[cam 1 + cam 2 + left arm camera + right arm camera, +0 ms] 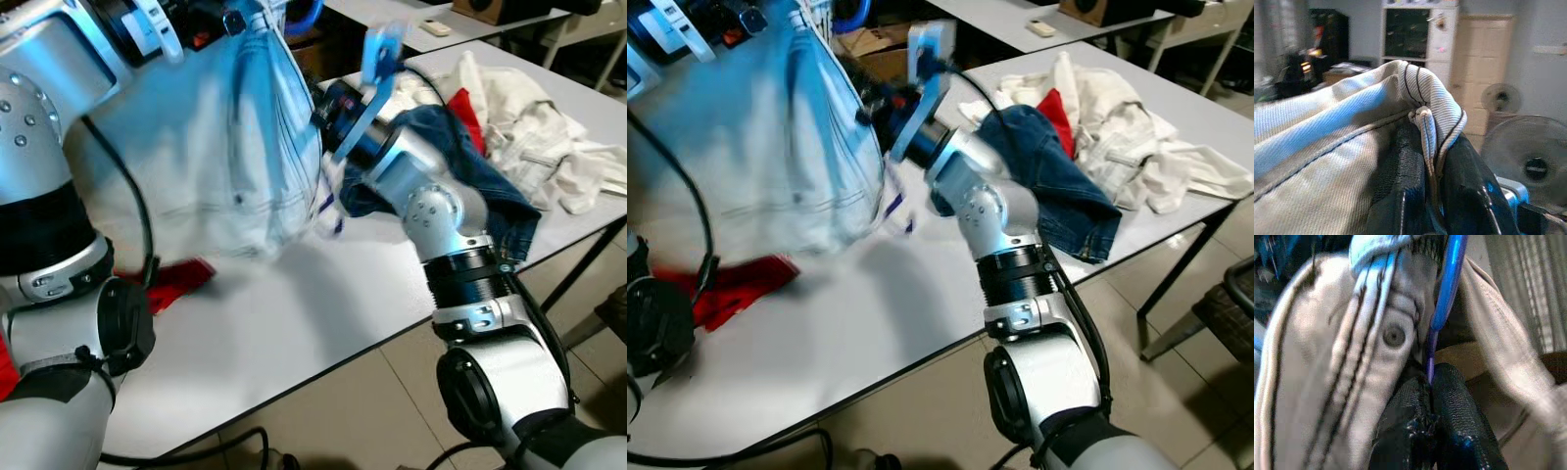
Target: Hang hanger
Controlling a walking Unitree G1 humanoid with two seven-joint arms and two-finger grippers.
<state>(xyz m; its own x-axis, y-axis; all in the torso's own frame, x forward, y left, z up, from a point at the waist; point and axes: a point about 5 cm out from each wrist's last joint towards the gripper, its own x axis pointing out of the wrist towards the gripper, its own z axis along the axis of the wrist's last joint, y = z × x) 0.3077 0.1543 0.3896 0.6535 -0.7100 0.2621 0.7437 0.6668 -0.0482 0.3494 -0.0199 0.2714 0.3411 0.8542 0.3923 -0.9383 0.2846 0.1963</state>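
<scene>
White pair of jeans (245, 147) hangs above the table (323, 304). My left gripper (1432, 196) pinches its seam; my right gripper (1432, 426) clamps the blue hanger (1447, 289) inside the jeans' waistband.

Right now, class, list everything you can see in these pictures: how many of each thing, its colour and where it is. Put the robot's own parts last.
White rectangular table: one, under the clothes.
Pale white-blue cloth garment: one, held up above the table.
Blue plastic hanger: one, inside the garment's waistband.
Dark blue denim garment: one, on the table behind the right arm.
Cream crumpled clothes: one pile, far right of the table.
Red cloth: one, on the table, left side.
Red cloth in the pile: one, between denim and cream clothes.
Left end effector: black, shut on the garment's seam.
Right end effector: black, shut on the hanger.
</scene>
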